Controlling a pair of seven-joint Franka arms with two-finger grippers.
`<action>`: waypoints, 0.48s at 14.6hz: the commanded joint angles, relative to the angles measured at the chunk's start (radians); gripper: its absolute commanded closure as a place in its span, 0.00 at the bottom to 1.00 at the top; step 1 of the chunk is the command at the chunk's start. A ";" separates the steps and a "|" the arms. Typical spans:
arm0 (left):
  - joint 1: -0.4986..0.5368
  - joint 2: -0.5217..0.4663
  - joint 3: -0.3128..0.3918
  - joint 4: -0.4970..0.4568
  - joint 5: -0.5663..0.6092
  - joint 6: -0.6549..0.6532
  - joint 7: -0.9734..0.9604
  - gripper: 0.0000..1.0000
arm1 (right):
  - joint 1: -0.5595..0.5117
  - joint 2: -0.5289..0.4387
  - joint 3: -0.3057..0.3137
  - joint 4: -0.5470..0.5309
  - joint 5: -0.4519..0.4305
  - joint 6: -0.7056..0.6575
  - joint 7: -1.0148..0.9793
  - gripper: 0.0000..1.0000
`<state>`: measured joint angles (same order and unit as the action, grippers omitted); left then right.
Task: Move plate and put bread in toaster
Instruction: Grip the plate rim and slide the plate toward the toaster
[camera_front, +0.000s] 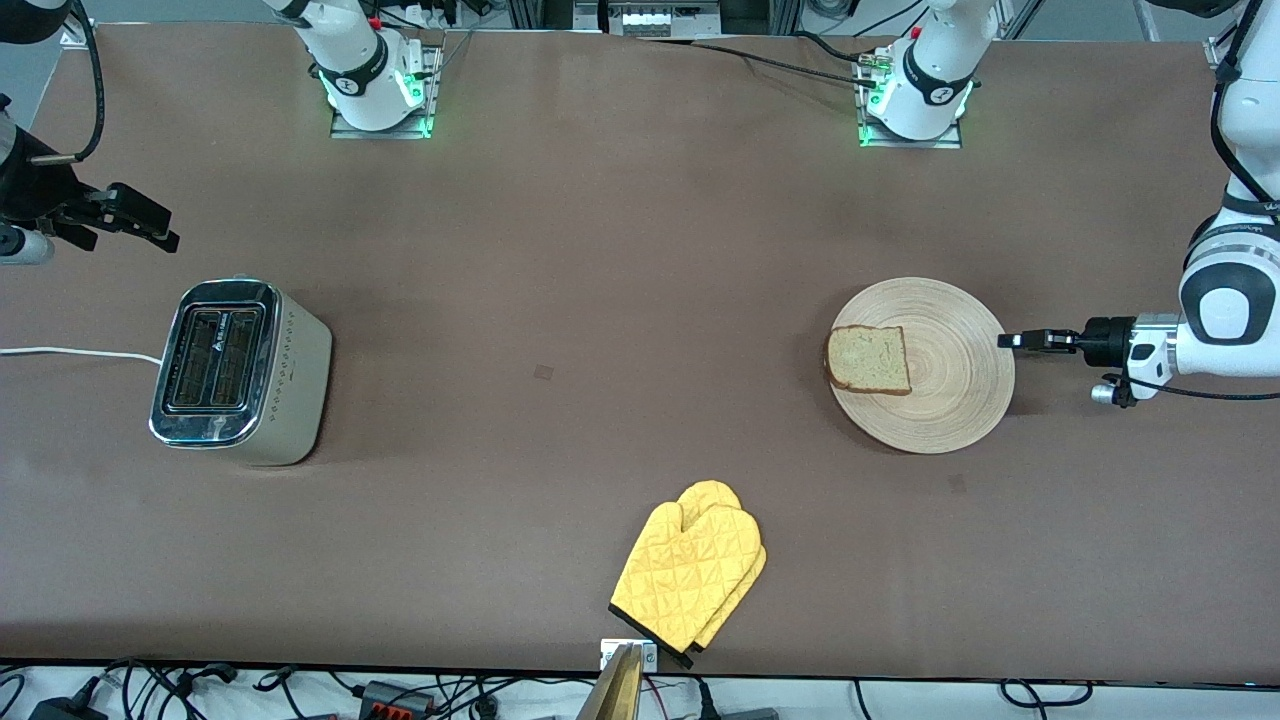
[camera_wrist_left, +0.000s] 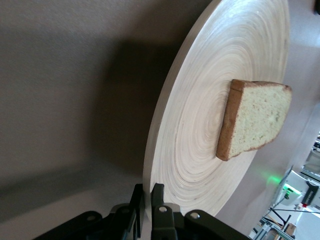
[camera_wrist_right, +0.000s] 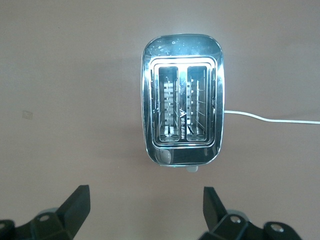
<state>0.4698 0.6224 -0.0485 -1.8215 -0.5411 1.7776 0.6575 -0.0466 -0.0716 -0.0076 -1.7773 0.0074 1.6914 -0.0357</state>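
The light wooden plate (camera_front: 958, 395) lies toward the left arm's end of the table, with the bread (camera_front: 868, 360) lying flat on it, on the side toward the toaster. My left gripper (camera_front: 1006, 341) is shut on the plate's rim, one finger above and one below. In the left wrist view the plate (camera_wrist_left: 200, 125) and the bread (camera_wrist_left: 256, 117) take up the middle and right of the picture, and the left gripper (camera_wrist_left: 148, 194) pinches the rim. The toaster (camera_front: 238, 372) stands at the right arm's end. My right gripper (camera_front: 140, 222) hangs open and empty over the table by the toaster (camera_wrist_right: 181, 100), both slots showing bare.
A yellow oven mitt (camera_front: 692, 570) lies near the table edge closest to the front camera. The toaster's white cord (camera_front: 70, 352) runs off the right arm's end of the table. Brown tabletop stretches between the toaster and the plate.
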 joint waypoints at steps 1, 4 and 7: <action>0.018 -0.007 -0.008 -0.005 -0.039 -0.027 0.042 1.00 | -0.004 -0.013 0.009 -0.019 -0.014 0.016 0.005 0.00; 0.015 0.014 -0.008 0.030 -0.085 -0.101 0.057 1.00 | -0.004 -0.013 0.009 -0.019 -0.014 0.020 0.005 0.00; 0.007 0.036 -0.008 0.079 -0.129 -0.188 0.044 1.00 | -0.004 -0.011 0.009 -0.020 -0.014 0.024 0.005 0.00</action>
<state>0.4769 0.6316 -0.0521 -1.7985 -0.6288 1.6604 0.6909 -0.0466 -0.0715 -0.0075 -1.7791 0.0074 1.6985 -0.0357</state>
